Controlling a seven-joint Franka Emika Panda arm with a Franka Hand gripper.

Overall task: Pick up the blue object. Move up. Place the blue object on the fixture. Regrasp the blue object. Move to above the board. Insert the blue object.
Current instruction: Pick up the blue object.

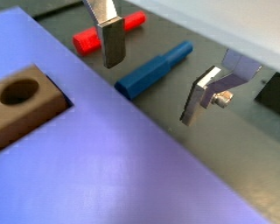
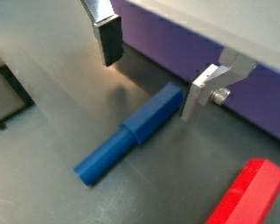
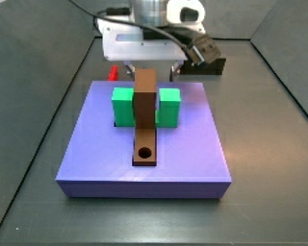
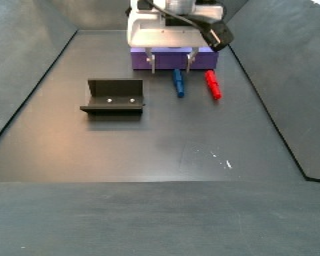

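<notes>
The blue object (image 1: 154,72) is a slim blue peg lying flat on the dark floor beside the board (image 1: 95,157), and it shows in the other wrist view too (image 2: 129,138). My gripper (image 1: 152,90) is open and empty. It hovers low over the peg with one finger on each side (image 2: 149,87). In a side view the gripper (image 4: 172,64) stands in front of the board, with the peg (image 4: 179,82) reaching out from between its fingers. The fixture (image 4: 113,97) stands apart to the side.
A small red peg (image 4: 212,84) lies beside the blue one (image 1: 101,33). The board (image 3: 183,154) carries a brown strip (image 3: 145,115) with a round hole and two green blocks (image 3: 123,106). Dark walls ring the floor.
</notes>
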